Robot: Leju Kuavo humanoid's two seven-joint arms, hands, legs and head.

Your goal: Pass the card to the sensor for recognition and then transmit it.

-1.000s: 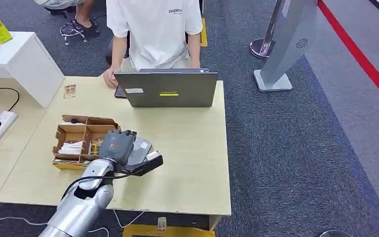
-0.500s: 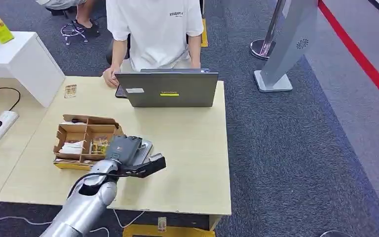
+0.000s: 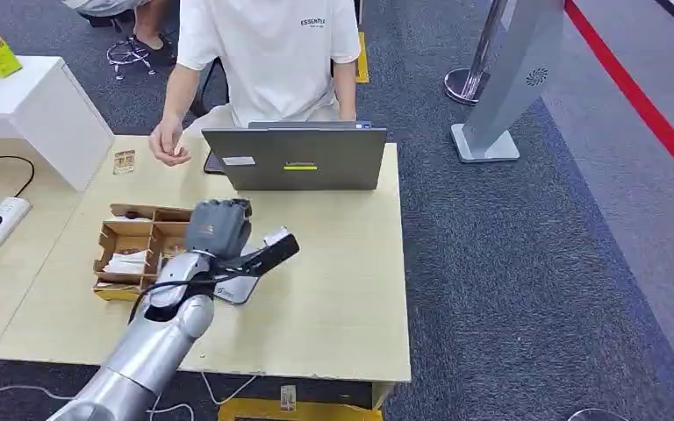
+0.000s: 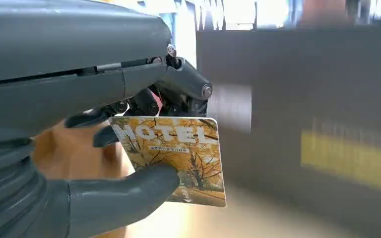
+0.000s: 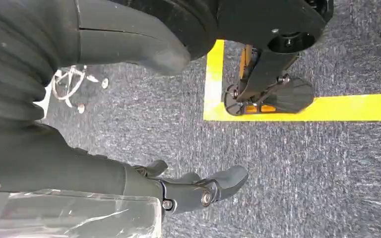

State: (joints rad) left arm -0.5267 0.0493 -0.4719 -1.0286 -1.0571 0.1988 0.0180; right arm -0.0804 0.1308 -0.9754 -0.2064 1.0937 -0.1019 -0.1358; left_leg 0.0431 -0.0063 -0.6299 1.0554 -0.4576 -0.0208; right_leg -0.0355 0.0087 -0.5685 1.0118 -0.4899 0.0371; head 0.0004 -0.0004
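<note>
- The card [image 4: 176, 158], printed with an autumn-tree picture and the word HOTEL, is pinched between the thumb and fingers of the left hand [image 3: 219, 230]; pickup is judged done.
- The left hand is held above the tabletop [image 3: 342, 298], just in front of the laptop [image 3: 294, 158], with the compartment box [image 3: 145, 246] beside it.
- A grey slab [image 3: 239, 288], judged to be the sensor, lies on the tabletop under the left forearm, on the near side from the laptop. Whether recognition has been done cannot be told.
- Left to do, as judged: presentation to the sensor if not logged, then handover.
- A person's hand [image 3: 168, 145] is raised over the far tabletop edge, beside the laptop's corner; it is judged the likely receiver.
- The right hand [image 5: 198, 191] hangs over the carpet with its fingers loosely apart and nothing held.
- Open room: bare tabletop lies in front of the laptop, towards its free side.
- Edges to be watched: the upright laptop lid close ahead of the card, the box walls beside the hand, and the near tabletop edge under the arm.
- A path past the laptop's corner towards the person's hand is judged tight between lid and box.
</note>
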